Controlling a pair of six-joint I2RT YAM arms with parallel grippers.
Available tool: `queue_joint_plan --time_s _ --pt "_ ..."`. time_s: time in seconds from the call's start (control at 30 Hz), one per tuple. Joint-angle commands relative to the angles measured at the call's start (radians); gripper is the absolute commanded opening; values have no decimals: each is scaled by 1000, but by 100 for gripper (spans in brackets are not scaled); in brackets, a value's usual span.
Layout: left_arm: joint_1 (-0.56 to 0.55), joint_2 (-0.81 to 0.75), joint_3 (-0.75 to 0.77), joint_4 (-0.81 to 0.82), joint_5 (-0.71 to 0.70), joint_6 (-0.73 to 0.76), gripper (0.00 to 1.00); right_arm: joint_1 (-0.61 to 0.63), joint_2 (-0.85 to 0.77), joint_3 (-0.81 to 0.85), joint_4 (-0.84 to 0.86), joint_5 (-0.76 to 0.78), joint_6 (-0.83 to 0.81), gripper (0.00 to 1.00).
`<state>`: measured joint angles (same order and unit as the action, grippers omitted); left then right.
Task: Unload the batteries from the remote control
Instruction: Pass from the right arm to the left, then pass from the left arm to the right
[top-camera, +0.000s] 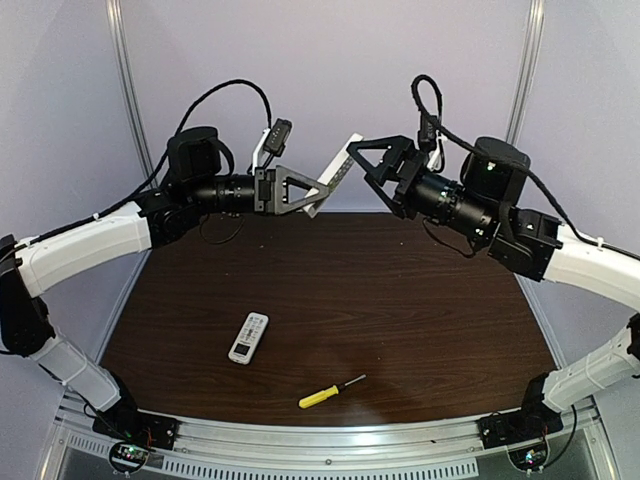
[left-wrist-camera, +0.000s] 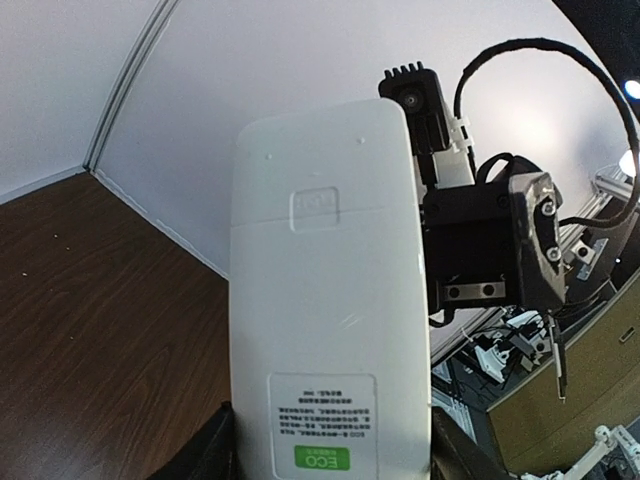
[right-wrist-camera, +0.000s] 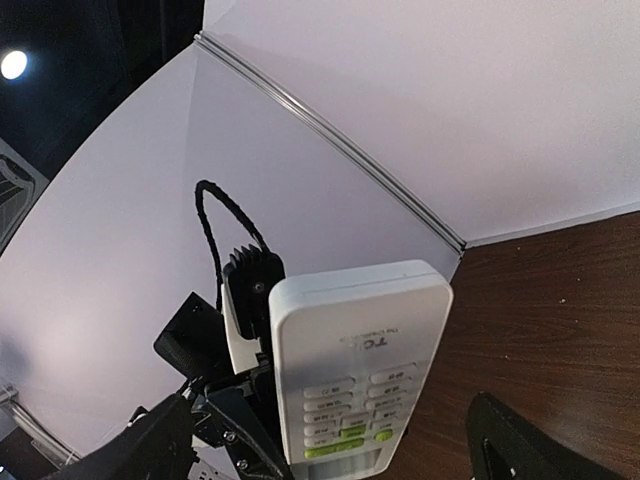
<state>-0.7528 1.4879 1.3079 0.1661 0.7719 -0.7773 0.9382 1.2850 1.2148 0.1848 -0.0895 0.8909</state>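
Holding the raised remote (top-camera: 335, 175) up over the far side of the desk (top-camera: 400, 300), the left hand (top-camera: 312, 192) is clamped on its lower end, with the sticker end down by the fingers in the left wrist view. Right hand (top-camera: 362, 162) sits just beside the upper end, jaws apart, not gripping. One finger (right-wrist-camera: 525, 445) shows clear of the button face in the right wrist view.

Batteries not visible anywhere. Judgement: they sit inside the raised remote, behind the back cover, which looks shut, with the seam and latch tab (left-wrist-camera: 315, 208) flush across the white back. Likely step in hand: get the cover off. Nothing unloaded yet.

Handling guess: remote is light, rigid plastic, smooth and a bit slippery, so the left clamp across the narrow sides needs to hold firm while the other hand pushes. Best place for the right hand is the latch tab or the cover edge by the seam. Press and slide; squeezing the cover flat could make it bind. Batteries should be small, stiff, smooth cylinders, light and prone to roll or drop once free, so pinch each across its middle or tip it out over the desk. Risk: remote twisting in the left grip.

Also on the desk, well apart from the hands: second remote (top-camera: 248, 338), face up, and a yellow-handled screwdriver (top-camera: 330, 392) near the front edge.
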Motion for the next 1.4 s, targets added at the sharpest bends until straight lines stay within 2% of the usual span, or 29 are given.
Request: queue_joint_plan --time_s 0.0,0.17,0.37,0.5,0.67,1.0,1.13,1.37 --pt "6 7 93 -207 -7 210 9 3 -96 -11 -188 84 -28 99" --pt "6 19 125 -299 -19 301 8 4 -162 -22 -336 152 -27 100" --pt "6 16 147 -379 -96 412 7 2 -199 20 -577 238 14 100" --pt "6 11 148 -439 -187 525 6 2 -224 27 -683 235 33 100" --pt "5 -3 126 -451 -226 660 3 -1 -256 43 -809 226 58 100" --pt "4 -25 91 -477 -280 904 1 -16 -243 113 -959 94 110 100" --pt "4 -32 84 -496 -288 977 0 -20 -210 165 -1000 -14 136 100" --pt "-12 -39 88 -536 -328 1095 0 -37 -156 220 -987 -162 193 100"
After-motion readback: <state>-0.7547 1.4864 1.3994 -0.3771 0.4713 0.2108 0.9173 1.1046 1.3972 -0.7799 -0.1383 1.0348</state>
